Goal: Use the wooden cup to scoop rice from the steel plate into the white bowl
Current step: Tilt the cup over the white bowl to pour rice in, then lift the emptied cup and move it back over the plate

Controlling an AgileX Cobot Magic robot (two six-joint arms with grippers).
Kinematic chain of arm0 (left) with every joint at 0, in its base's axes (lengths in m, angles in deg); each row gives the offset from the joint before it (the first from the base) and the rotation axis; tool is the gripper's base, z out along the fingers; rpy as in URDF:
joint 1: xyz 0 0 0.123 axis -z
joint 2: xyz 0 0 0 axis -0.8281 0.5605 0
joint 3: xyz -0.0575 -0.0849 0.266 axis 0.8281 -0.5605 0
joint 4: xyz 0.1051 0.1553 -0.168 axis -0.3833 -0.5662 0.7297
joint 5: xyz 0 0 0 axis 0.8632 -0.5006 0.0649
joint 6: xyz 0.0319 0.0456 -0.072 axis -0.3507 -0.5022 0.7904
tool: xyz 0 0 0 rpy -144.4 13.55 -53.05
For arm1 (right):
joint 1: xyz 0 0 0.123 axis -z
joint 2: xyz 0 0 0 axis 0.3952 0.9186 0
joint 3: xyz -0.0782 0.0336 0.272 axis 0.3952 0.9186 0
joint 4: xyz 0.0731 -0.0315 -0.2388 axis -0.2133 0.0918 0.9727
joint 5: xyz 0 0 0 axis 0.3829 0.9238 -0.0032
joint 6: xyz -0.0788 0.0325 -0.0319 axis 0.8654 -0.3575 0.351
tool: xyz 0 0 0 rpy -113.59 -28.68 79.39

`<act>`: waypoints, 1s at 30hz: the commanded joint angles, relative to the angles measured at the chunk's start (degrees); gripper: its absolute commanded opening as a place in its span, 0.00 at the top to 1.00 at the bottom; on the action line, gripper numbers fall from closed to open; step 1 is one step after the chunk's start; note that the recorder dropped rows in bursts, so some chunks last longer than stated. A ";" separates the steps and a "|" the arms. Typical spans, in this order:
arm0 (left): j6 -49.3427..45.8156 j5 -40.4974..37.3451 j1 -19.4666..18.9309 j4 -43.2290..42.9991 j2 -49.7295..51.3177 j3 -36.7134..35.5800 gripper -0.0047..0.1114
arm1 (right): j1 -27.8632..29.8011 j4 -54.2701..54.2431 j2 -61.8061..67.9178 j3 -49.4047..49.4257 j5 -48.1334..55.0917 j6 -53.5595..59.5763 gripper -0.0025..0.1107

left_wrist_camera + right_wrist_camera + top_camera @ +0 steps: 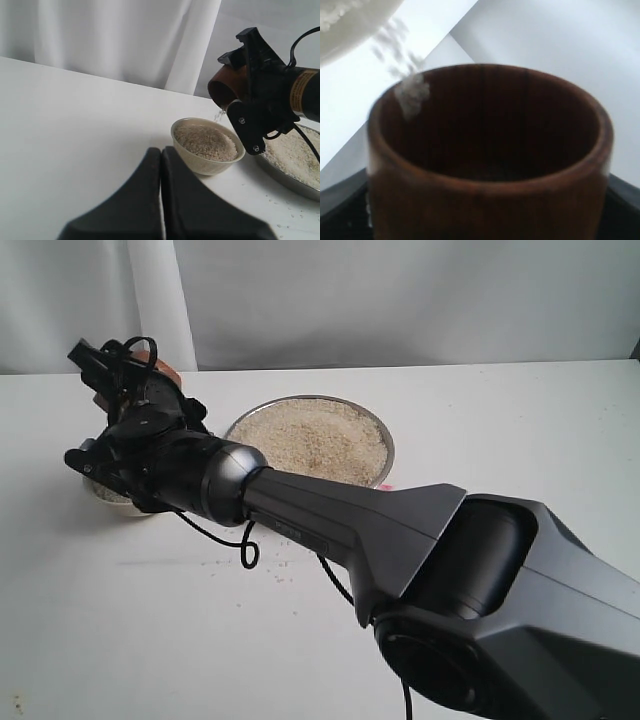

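Observation:
My right gripper is shut on the wooden cup and holds it tipped over the white bowl. A thin stream of rice falls from the cup's rim toward the bowl, which is heaped with grains. In the exterior view the right arm reaches across to the left, and the cup shows behind the wrist; the bowl is mostly hidden under it. The steel plate holds a wide bed of rice. My left gripper sits shut and empty, near the bowl.
Loose grains lie scattered on the white table in front of the plate. A black cable hangs in a loop under the right arm. A white curtain closes off the back.

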 commanded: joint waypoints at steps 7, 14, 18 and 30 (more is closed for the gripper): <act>0.12 0.20 0.26 0.27 0.01 -0.11 0.96 | -0.23 0.07 -1.22 0.03 -1.37 -1.96 0.98; 0.12 0.20 0.26 0.27 0.01 -0.11 0.96 | -0.23 -0.84 -3.37 0.17 -2.25 -10.13 0.98; 0.12 0.20 0.26 0.27 0.01 -0.11 0.96 | -0.23 -12.54 -6.96 0.17 -3.04 -13.10 0.98; 0.12 0.20 0.26 0.27 0.01 -0.11 0.96 | 7.66 -66.14 -19.21 0.07 17.34 1.61 0.98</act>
